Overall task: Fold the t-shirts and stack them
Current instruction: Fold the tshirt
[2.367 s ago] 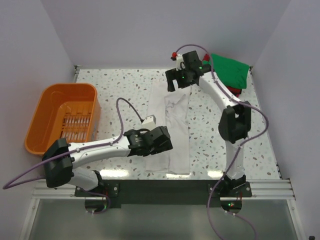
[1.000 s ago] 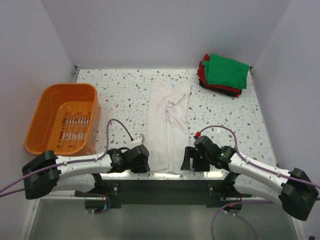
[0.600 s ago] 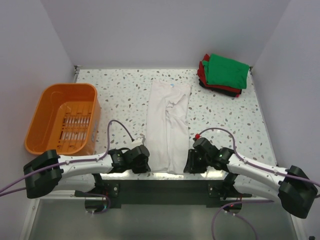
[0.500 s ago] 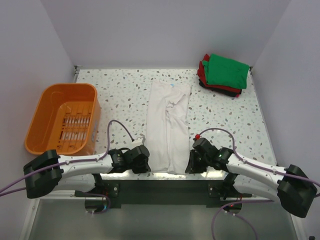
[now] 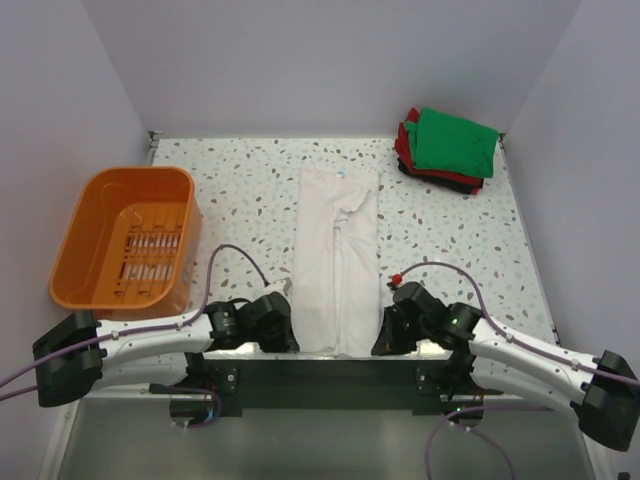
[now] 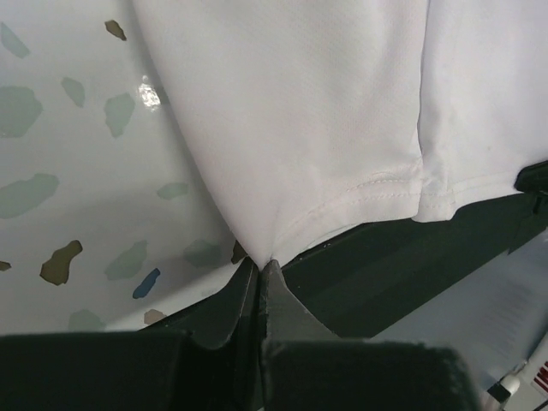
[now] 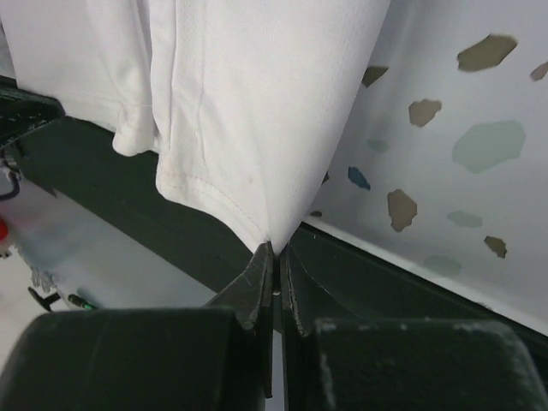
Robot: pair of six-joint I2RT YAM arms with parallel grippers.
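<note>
An off-white t-shirt lies folded into a long strip down the middle of the speckled table, neck label at the far end. My left gripper is shut on its near left hem corner. My right gripper is shut on the near right hem corner. Both corners are pulled to a point over the table's dark front edge. Green, red and dark folded t-shirts are stacked at the far right corner.
An orange plastic basket stands at the left side of the table. Purple walls close in the left, right and back. A dark rail runs along the near edge under both grippers.
Both grippers closed on the shirt's near hem corners and drew back toward the front edge. The shirt strip now lies straighter and its hem reaches the table edge.
</note>
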